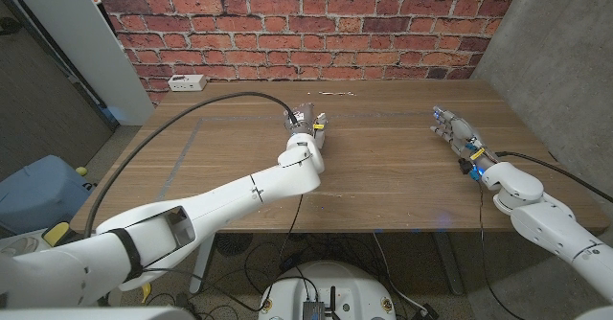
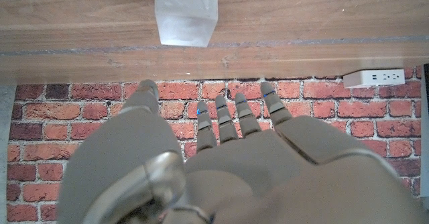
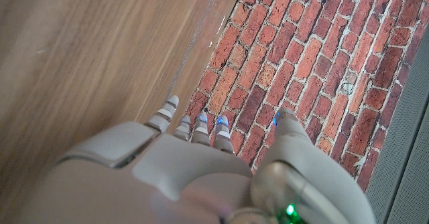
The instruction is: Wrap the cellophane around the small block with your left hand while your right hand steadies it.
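Two hands are showing over the wooden table [image 1: 383, 181]. The left hand [image 1: 308, 128] is reaching toward the middle of the far side of the table, and its fingers [image 2: 231, 120] are spread apart and holding nothing. Below the hand, a small block wrapped in clear cellophane [image 2: 185, 13] is standing on the table; in the left wrist view it is apart from the fingers, with a gap of bare wood between them. In the head view the block [image 1: 305, 112] is mostly hiding behind this hand.

The right hand [image 1: 455, 130] is staying well apart from the block, near the right side of the table. Its fingers [image 3: 194, 125] are stretched out and a little apart, and nothing is between them.

Beyond the left hand, near the brick wall [image 1: 306, 18], a white power strip [image 1: 187, 81] is lying at the far edge of the table.
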Action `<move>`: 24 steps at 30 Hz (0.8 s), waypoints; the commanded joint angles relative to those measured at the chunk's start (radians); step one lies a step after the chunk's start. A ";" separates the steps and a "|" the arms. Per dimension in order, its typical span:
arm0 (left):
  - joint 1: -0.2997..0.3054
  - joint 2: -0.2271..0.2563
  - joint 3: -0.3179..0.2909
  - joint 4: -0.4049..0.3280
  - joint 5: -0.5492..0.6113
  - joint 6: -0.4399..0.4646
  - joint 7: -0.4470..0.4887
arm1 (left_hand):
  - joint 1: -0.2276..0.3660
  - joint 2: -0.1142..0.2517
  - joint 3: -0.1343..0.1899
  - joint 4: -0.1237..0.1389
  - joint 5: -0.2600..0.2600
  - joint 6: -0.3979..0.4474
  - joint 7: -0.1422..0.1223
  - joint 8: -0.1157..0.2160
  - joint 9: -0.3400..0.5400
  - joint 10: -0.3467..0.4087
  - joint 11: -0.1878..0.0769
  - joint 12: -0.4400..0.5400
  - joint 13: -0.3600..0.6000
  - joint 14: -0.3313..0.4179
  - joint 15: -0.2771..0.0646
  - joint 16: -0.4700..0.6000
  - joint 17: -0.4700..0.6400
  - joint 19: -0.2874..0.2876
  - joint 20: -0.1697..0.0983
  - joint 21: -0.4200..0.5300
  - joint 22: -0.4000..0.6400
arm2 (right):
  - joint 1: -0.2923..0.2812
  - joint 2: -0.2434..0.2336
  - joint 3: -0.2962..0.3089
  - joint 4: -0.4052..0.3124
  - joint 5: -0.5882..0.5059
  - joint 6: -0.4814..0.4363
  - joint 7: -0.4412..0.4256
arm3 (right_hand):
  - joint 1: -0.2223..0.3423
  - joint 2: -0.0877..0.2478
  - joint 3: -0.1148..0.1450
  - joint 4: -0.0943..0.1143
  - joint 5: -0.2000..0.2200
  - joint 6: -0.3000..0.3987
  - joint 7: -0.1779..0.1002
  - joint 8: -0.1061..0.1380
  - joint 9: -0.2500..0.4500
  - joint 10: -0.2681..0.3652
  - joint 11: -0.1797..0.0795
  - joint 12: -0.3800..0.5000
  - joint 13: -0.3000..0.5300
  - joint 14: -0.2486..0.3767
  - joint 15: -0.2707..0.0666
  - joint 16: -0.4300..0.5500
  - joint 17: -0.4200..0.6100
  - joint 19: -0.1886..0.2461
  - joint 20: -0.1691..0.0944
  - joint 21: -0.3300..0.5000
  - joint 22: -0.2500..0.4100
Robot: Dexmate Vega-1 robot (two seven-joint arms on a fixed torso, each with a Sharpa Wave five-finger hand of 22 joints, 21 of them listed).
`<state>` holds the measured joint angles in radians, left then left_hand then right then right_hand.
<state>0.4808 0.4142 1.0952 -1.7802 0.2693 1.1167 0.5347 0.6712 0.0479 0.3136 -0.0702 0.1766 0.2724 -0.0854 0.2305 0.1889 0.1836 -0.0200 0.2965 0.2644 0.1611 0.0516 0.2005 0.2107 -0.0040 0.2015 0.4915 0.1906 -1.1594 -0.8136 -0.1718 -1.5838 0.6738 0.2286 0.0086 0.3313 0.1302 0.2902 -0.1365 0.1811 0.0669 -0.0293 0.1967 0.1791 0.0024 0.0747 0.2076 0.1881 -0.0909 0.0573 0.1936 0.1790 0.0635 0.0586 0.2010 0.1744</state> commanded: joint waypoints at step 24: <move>0.125 0.203 0.075 -0.276 0.319 0.073 -0.139 | -0.027 -0.016 -0.013 -0.021 0.000 0.194 -0.009 0.050 0.007 0.057 -0.025 0.005 -0.010 0.004 -0.019 0.005 -0.017 0.021 -0.003 -0.015 0.001 | -0.100 -0.198 -0.043 -0.378 -0.257 -0.402 -0.257 | 0.067 0.018 0.032 -0.020 -0.001 0.056 -0.005 0.013 0.004 0.048 -0.019 0.012 0.003 0.039 -0.022 0.013 0.004 0.025 -0.011 0.009 0.004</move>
<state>0.5709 0.5683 1.1616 -1.9915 0.5132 1.1693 0.4488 0.6489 0.0359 0.2986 -0.0854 0.1766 0.4505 -0.0966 0.2739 0.1934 0.2299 -0.0445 0.2965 0.2552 0.1629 0.0357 0.2005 0.1916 0.0108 0.1982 0.4838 0.1908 -1.2468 -0.9662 -0.1880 -1.8552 0.4948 -0.0426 -0.1858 0.3801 0.1480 0.3097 -0.1560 0.1811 0.1108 -0.0374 0.2037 0.1791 0.0415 0.0536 0.2153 0.1881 -0.0601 0.0369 0.2011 0.1790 0.0809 0.0482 0.2010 0.1744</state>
